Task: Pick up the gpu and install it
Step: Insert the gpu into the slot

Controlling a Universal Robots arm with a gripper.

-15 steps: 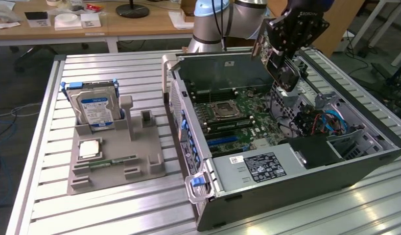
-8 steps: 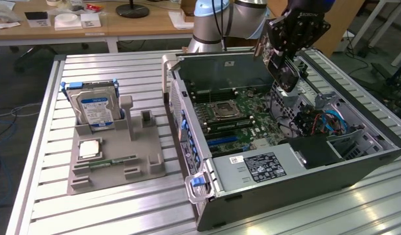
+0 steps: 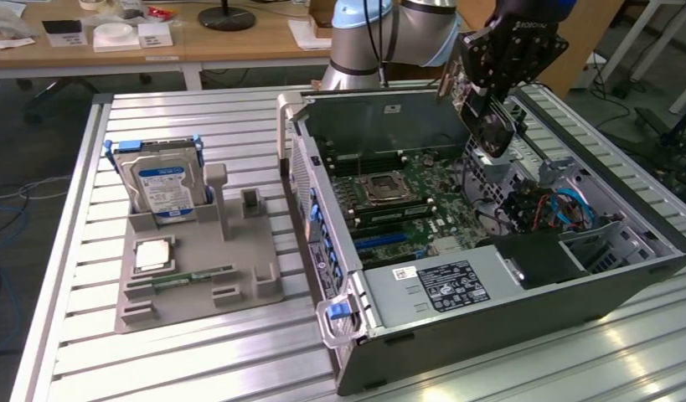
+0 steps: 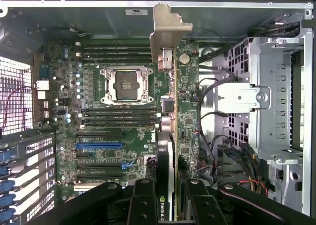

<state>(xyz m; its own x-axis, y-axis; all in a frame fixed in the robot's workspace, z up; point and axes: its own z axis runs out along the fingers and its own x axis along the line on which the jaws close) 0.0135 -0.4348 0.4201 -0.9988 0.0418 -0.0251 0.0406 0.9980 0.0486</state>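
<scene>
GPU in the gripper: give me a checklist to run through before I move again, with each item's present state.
1. Grip: the gripper is shut on the gpu, one finger on either side: ok.
2. Card free: the gpu hangs above the open case and is not seated: ok.
3. Target slots: the blue slot and the black ones beside it look empty: ok.
4. Alignment: the gpu lies crosswise to the blue slot: not ok.
5. Cables run close beside the card; whether they touch it: cannot tell.
</scene>
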